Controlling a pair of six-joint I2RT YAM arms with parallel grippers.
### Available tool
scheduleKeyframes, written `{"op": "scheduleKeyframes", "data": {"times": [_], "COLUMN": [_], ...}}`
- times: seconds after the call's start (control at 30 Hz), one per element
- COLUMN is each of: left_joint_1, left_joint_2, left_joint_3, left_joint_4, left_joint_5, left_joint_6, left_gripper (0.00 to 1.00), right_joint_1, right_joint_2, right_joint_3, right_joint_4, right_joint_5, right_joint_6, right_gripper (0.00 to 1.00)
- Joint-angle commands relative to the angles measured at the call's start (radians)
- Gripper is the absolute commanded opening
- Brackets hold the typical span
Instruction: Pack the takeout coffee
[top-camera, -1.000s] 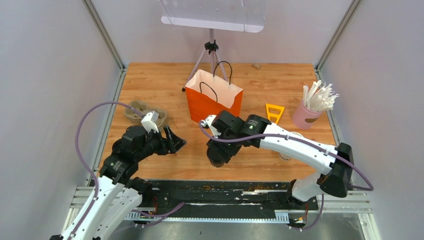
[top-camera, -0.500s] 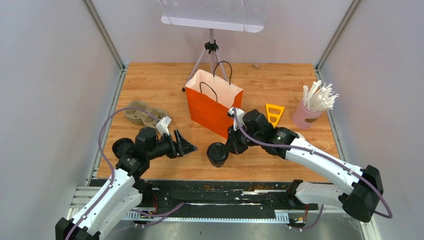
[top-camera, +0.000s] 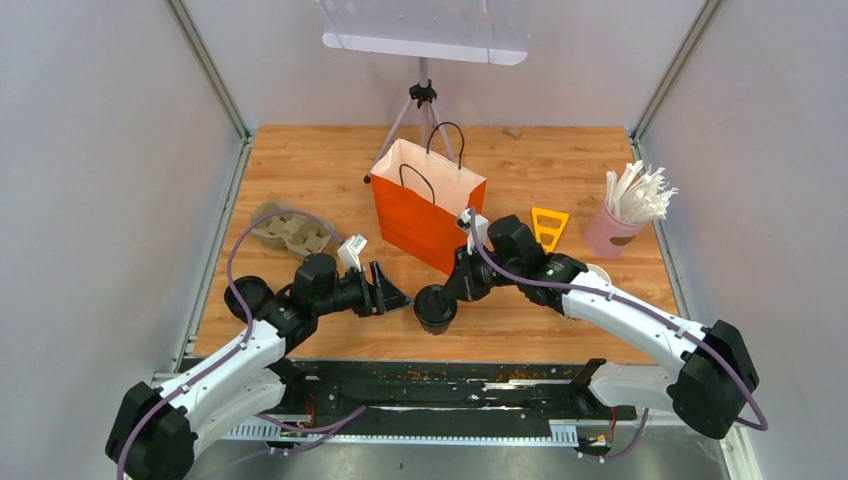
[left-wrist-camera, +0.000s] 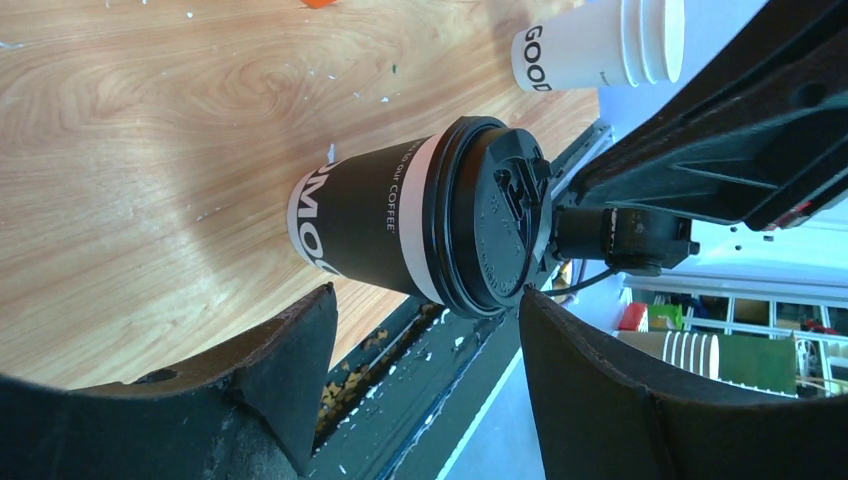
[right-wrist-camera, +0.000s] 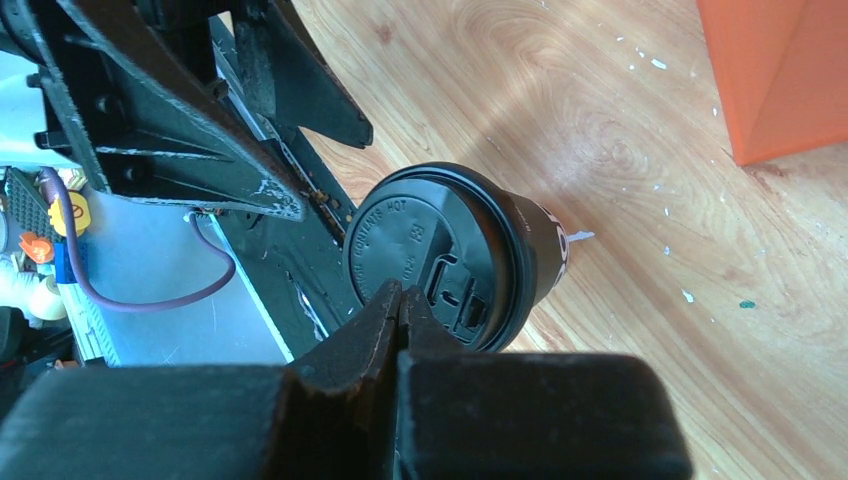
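The black-lidded, dark-sleeved paper coffee cup (left-wrist-camera: 400, 215) is seen upright just ahead of the left gripper (left-wrist-camera: 428, 300), whose jaws are spread. The right gripper (right-wrist-camera: 398, 292), jaws pressed together, is held at the lid's near edge; contact cannot be made out, and the cup's base is hidden.

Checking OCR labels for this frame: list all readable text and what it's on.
"GOOD": on the white cup, rest hidden.
"MO": large white letters on the dark cup, cut off.
"OUR COFFEE": small print on the same cup; the words before it are unreadable.
"CONTENTS HOT": embossed on its black lid; the other lid marks are too small to read.
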Motion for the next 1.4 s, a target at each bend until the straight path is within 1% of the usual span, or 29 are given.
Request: {"op": "scheduleKeyframes", "data": {"times": [0.0,0.2,0.37,0.57,0.97,1.2,1.37], "left_joint_1": [-0.015,-0.022,-0.029,-0.040,-0.065,-0.070,-0.072], "left_joint_2": [0.014,0.036,0.055,0.061,0.105,0.119,0.106], "left_joint_3": [0.009,-0.008,-0.020,-0.034,-0.044,-0.047,-0.050], "left_joint_4": [0.087,0.151,0.172,0.185,0.239,0.235,0.194], "left_joint_5": [-0.029,-0.003,0.003,-0.011,-0.037,-0.058,-0.086], "left_joint_6": [0.029,0.027,0.026,0.016,0.003,0.009,0.024], "left_gripper": [0.74,0.73,0.72,0.70,0.69,0.66,0.63], "right_joint_1": [-0.012,-0.014,-0.013,-0.014,-0.012,-0.012,-0.012], "right_joint_2": [0.016,0.041,0.046,0.040,0.009,0.008,0.005], "right_joint_3": [-0.020,-0.042,-0.059,-0.085,-0.146,-0.161,-0.175], "right_joint_4": [0.086,0.112,0.131,0.145,0.205,0.208,0.211], "right_joint_5": [-0.027,-0.051,-0.066,-0.076,-0.072,-0.070,-0.065], "right_joint_6": [0.026,0.027,0.034,0.046,0.102,0.102,0.102], "right_gripper": [0.00,0.00,0.00,0.00,0.00,0.00,0.00]}}
